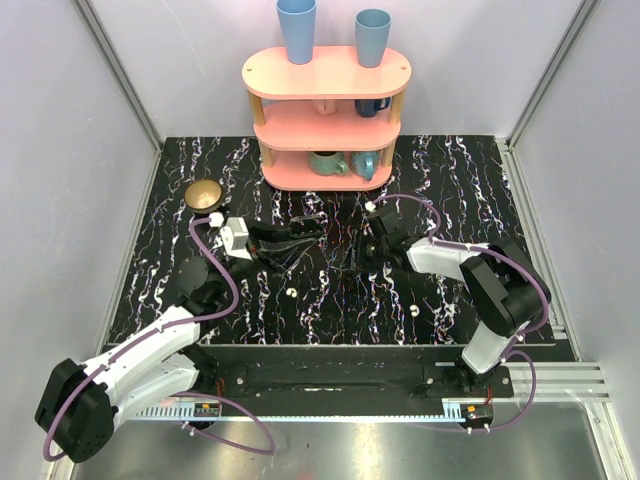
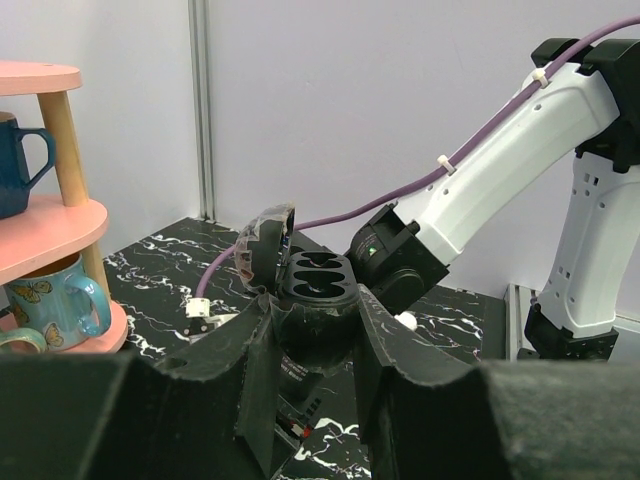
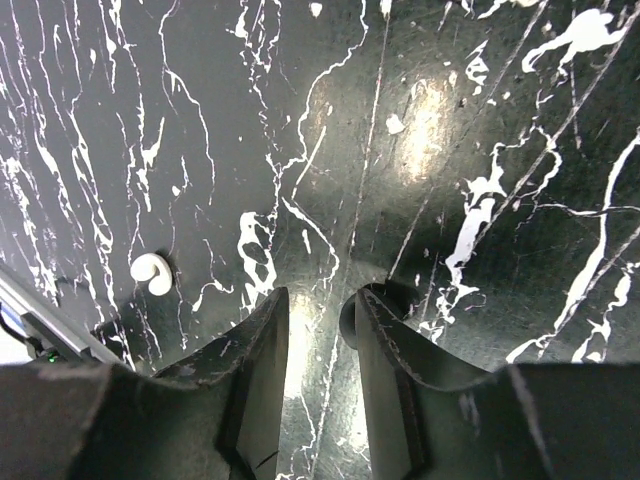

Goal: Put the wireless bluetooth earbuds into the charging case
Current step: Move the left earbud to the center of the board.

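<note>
The left claw (image 2: 318, 305) is clamped on the open case (image 2: 320, 272) above the desk (image 3: 450, 150). The right claw (image 3: 322, 310) (a bit apart, empty) hangs near one earbud (image 3: 152, 272); a crooked grab could flick it away.

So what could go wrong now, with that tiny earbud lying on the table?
1. The earbud is tiny and lies off to one side of the right gripper, whose jaws are open and empty; a pinch could miss it or flick it away.
2. The table has white streaks that look much like it, so aiming could go astray.
3. The left gripper holds the open charging case by its sides; pushing an earbud in might make it slip.
</note>
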`<action>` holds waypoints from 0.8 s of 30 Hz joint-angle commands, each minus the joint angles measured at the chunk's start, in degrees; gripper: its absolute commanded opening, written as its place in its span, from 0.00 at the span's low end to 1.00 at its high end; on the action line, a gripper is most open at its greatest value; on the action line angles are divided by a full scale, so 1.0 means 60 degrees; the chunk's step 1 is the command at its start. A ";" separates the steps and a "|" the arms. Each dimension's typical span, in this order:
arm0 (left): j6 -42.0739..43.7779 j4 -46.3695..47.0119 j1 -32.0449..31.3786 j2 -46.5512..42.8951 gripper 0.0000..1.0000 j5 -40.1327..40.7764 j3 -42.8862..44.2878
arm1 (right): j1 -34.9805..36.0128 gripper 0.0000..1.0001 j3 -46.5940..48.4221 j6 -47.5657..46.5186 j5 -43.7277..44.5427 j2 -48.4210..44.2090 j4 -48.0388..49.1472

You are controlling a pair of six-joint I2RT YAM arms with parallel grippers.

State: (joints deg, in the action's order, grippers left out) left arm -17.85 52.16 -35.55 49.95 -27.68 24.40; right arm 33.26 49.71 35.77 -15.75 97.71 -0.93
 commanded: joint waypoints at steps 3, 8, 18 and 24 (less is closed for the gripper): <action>-0.0102 0.0374 0.0007 0.0009 0.00 0.0117 0.0357 | -0.0005 0.40 -0.0141 0.0279 -0.0349 -0.0010 0.0404; -0.0146 0.0403 0.0007 0.0024 0.00 0.0117 0.0342 | -0.0006 0.40 -0.0302 0.0176 0.0103 -0.0289 0.0199; -0.0307 0.0520 0.0007 0.0200 0.00 0.0072 0.0415 | -0.0005 0.40 -0.0419 0.0467 -0.0071 -0.0919 -0.0270; -0.0336 0.0550 0.0007 0.0244 0.00 0.0058 0.0415 | 0.0038 0.39 -0.0390 0.0601 -0.0056 -0.1139 -0.0255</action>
State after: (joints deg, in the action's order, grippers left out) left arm -19.38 52.29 -35.55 51.20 -27.68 24.40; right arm 33.28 47.20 38.26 -16.05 93.65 -2.85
